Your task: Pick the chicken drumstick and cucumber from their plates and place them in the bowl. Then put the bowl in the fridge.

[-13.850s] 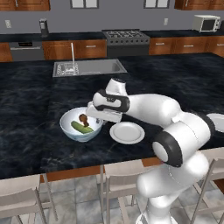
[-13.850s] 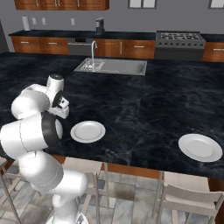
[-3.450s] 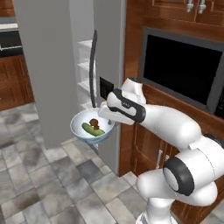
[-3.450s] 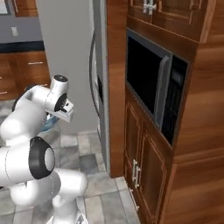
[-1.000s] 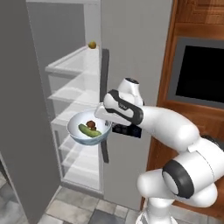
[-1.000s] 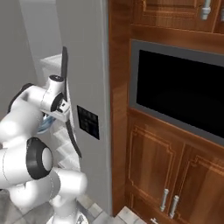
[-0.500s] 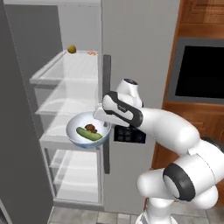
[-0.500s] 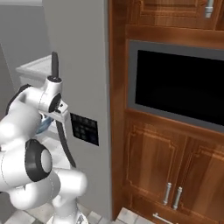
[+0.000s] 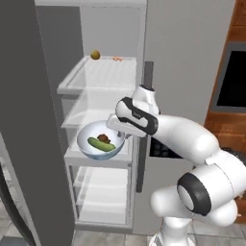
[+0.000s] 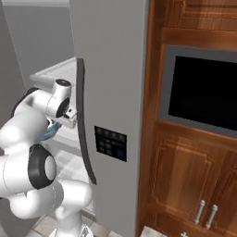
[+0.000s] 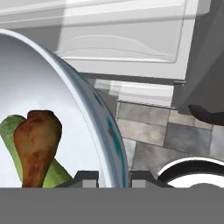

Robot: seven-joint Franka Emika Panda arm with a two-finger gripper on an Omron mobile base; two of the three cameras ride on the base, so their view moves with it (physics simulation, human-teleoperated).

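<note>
Since half a second ago the base has swung further round to face the open fridge (image 9: pixel 192 57), so the shelves now sit squarely ahead, and the bowl (image 9: pixel 99 142) hangs just in front of a middle shelf, at about the same height in the frame.

From the left base view, the fridge is flat matte grey, its shelves (image 9: pixel 103 79) translucent white slabs with thin rims. A long dark handle (image 9: pixel 142 126) runs down the door edge. The gripper (image 9: pixel 118 130) is clamped tight on the bowl's right rim. The bowl is deep and round, glossy white inside, pale blue-grey outside. In it lie the cucumber (image 9: pixel 101 144), smooth and dark green, and the drumstick (image 9: pixel 103 139), a knobbly reddish-brown lump touching it. A small olive ball (image 9: pixel 95 55) sits on the top shelf, with something small and orange beside it, too small to make out.

From the right base view, the arm (image 10: pixel 28 125) reaches in past the curved dark handle (image 10: pixel 84 120). A dark control panel (image 10: pixel 110 143) on the door has pale markings, too small to read. The black oven (image 10: pixel 203 90) is set in carved wood.

In the hand view, the finger tips (image 11: pixel 86 178) straddle the bowl rim (image 11: pixel 109 135), pinching it. The drumstick (image 11: pixel 36 146) lies over the cucumber (image 11: pixel 17 131). Grey floor tiles (image 11: pixel 148 131) show below.
</note>
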